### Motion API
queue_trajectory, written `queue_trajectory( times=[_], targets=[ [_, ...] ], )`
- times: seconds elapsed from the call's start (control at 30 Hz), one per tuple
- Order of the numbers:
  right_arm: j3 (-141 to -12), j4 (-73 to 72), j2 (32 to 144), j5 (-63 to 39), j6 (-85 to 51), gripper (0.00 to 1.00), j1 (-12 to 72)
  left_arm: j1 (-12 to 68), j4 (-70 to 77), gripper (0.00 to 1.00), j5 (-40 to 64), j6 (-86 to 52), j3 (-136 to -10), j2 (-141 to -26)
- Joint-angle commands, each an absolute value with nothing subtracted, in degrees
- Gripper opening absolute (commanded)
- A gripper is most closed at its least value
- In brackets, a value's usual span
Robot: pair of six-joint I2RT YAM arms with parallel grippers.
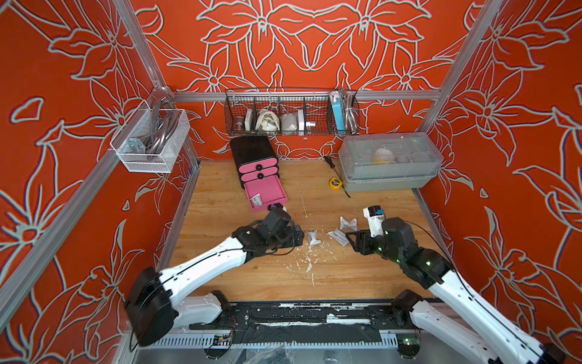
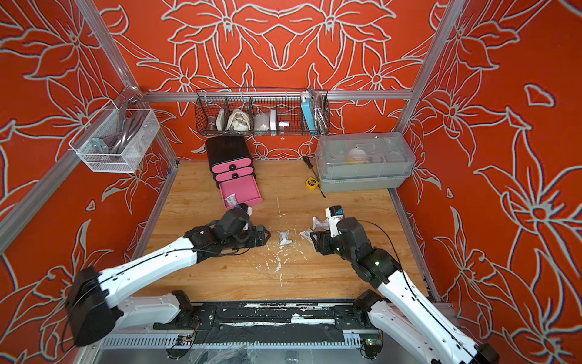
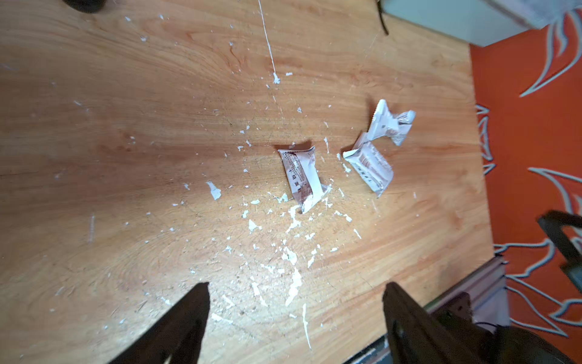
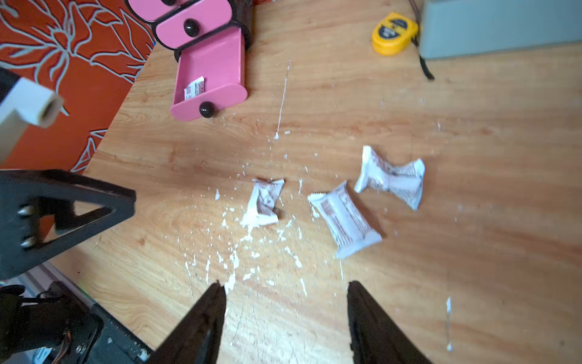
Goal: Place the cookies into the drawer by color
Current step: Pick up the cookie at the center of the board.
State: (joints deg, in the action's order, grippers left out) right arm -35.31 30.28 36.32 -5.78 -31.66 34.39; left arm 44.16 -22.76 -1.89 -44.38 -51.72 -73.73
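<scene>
Three white-silver cookies [image 4: 345, 219] lie on the wooden table [image 1: 346, 277] between the two arms, and a fourth cookie [image 4: 195, 88] sits in the pulled-out bottom tray [image 4: 220, 60] of the pink drawer [image 1: 252, 151] at the back. We see the left gripper [image 3: 296, 285] with jaws apart and empty beside the nearest packet. The right gripper [image 4: 286, 283], likewise parted and empty, hovers near the middle one, seemingly not touching it.

Bright, even light; soft, bent edges.
In both top views the table [image 1: 252, 277] is evenly lit and the frame's edges bow. In the wrist views pale glare washes the wood at lower centre, a cookie [image 4: 345, 220] casts a short soft shadow, and borders blur.
</scene>
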Motion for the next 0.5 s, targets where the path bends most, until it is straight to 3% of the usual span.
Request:
queue_trajectory(
  times=[0.0, 0.17, 0.47],
  targets=[
    [-31.43, 34.88, 28.85, -4.9, -39.4, 0.65, 34.28, 46.25, -21.86, 0.86, -7.24, -44.44, -56.72, -81.37],
    [-29.28, 38.5, 22.23, -5.49, -39.61, 0.66, 34.28, 47.86, -27.48, 0.86, -10.71, -44.58, -67.07, -95.49],
    [-30.21, 41.94, 23.25, -10.74, -38.72, 0.67, 34.28, 50.05, -33.4, 0.8, -13.34, -47.43, -80.29, -112.54]
  ],
)
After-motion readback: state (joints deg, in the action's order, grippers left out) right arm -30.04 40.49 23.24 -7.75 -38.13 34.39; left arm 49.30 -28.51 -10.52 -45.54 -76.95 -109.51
